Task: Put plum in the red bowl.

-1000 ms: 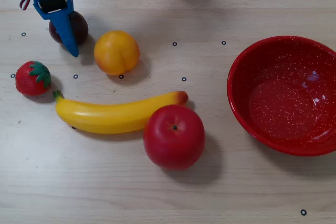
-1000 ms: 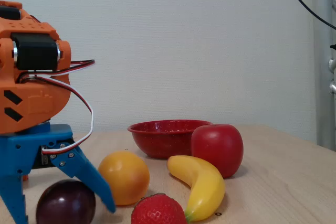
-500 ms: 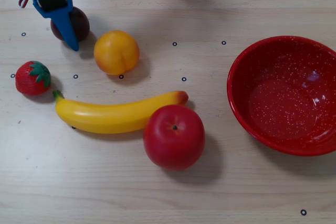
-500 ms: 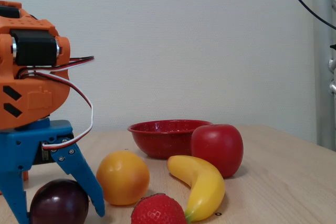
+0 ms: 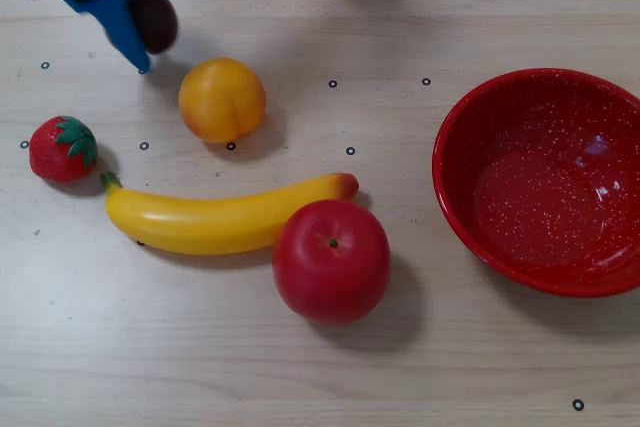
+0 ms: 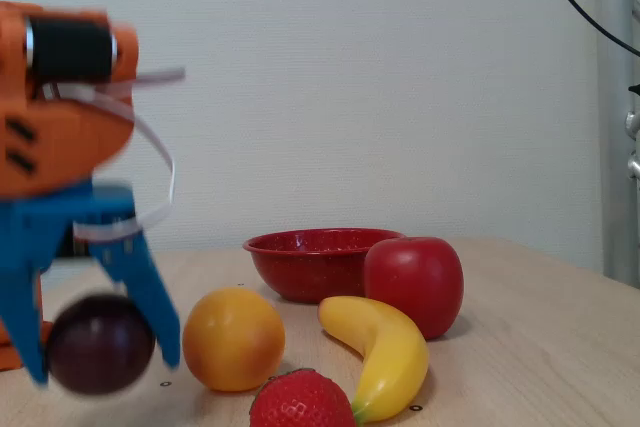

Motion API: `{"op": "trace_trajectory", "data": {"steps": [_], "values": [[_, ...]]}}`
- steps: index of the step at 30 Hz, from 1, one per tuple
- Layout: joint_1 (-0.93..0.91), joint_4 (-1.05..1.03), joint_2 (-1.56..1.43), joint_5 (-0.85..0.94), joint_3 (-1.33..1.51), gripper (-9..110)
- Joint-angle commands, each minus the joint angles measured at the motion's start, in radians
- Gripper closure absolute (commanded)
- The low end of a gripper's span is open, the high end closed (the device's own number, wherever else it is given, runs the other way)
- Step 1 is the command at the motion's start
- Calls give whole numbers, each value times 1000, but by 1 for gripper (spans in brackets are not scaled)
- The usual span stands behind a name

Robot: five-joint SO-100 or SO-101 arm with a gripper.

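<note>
- The red bowl (image 5: 545,182) sits at the right edge of the overhead view, speckled white inside and empty; no fruit has reached it yet.
- The gripper (image 6: 95,357), blue-fingered under an orange body, has its jaws clamped on the plum, one finger on each side; the fixed view shows it blurred.
- The banana (image 5: 225,217) lies across the middle of the table, its tip touching the red apple (image 5: 332,260). Both sit between the gripper and the bowl.
- The orange (image 5: 222,99) rests just beside the gripper, to its right in the overhead view.
- The plum (image 6: 100,344), dark purple, appears clear of the table in the fixed view, with a gap showing beneath it. It is far from the bowl, at the top left in the overhead view (image 5: 155,19).
- The strawberry (image 5: 62,148) lies near the banana's stem end.
- Judged from this: the grasp and lift-off look done; carrying over the other fruit and releasing above the bowl remain.
</note>
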State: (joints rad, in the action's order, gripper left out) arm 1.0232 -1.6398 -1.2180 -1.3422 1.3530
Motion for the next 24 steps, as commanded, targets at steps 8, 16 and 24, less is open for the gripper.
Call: {"op": "trace_trajectory", "data": {"steps": [8, 16, 24], "values": [[-35, -258, -213, 230, -476, 101], [-199, -249, -295, 476, -744, 101], [-532, -147, -390, 782, -811, 101]]}}
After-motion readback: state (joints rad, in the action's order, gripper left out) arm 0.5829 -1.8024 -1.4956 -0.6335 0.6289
